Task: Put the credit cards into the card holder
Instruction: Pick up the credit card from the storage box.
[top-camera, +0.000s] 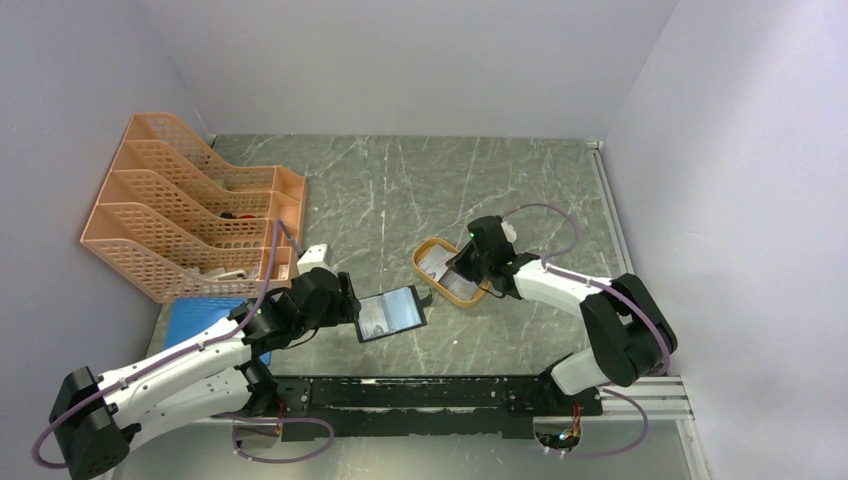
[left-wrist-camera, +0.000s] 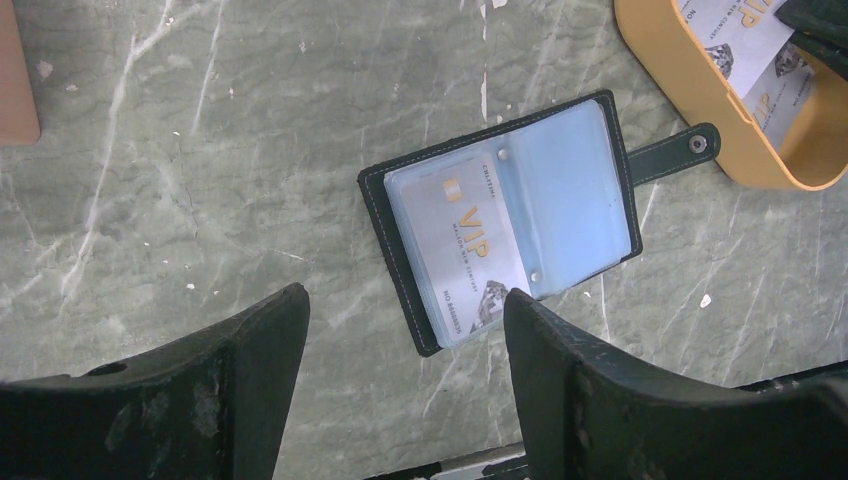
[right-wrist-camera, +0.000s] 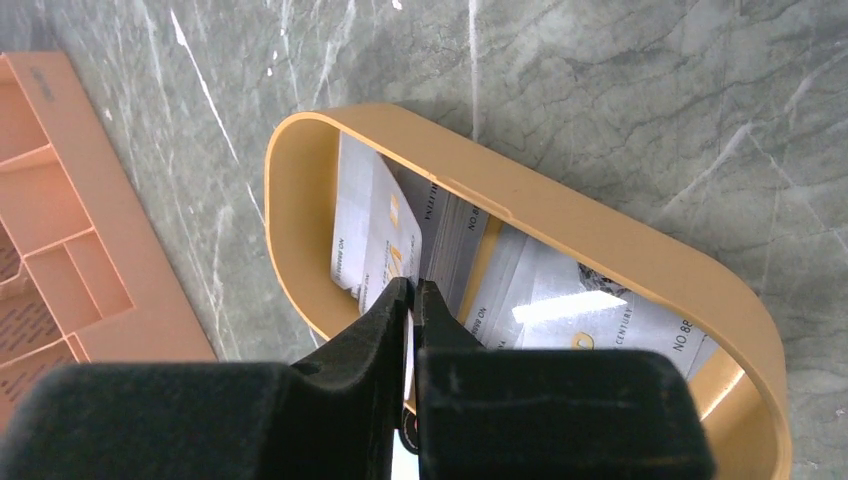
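The card holder (top-camera: 390, 313) (left-wrist-camera: 590, 180) lies open on the marble table, its snap tab pointing at the orange oval tray (top-camera: 425, 262) (left-wrist-camera: 690, 90). One credit card (left-wrist-camera: 465, 245) sits in its left clear pocket. My left gripper (top-camera: 350, 305) (left-wrist-camera: 405, 295) hovers open just near the holder's lower corner, holding nothing. My right gripper (top-camera: 466, 266) (right-wrist-camera: 412, 285) reaches into the tray (right-wrist-camera: 560, 215) and is shut on the edge of a tilted credit card (right-wrist-camera: 370, 225). More credit cards (right-wrist-camera: 580, 310) lie flat in the tray beside it.
A peach mesh file organiser (top-camera: 190, 215) (right-wrist-camera: 50, 200) stands at the left. A flat blue pad (top-camera: 195, 320) lies under the left arm. Walls close in the table on three sides, and a black rail runs along the near edge.
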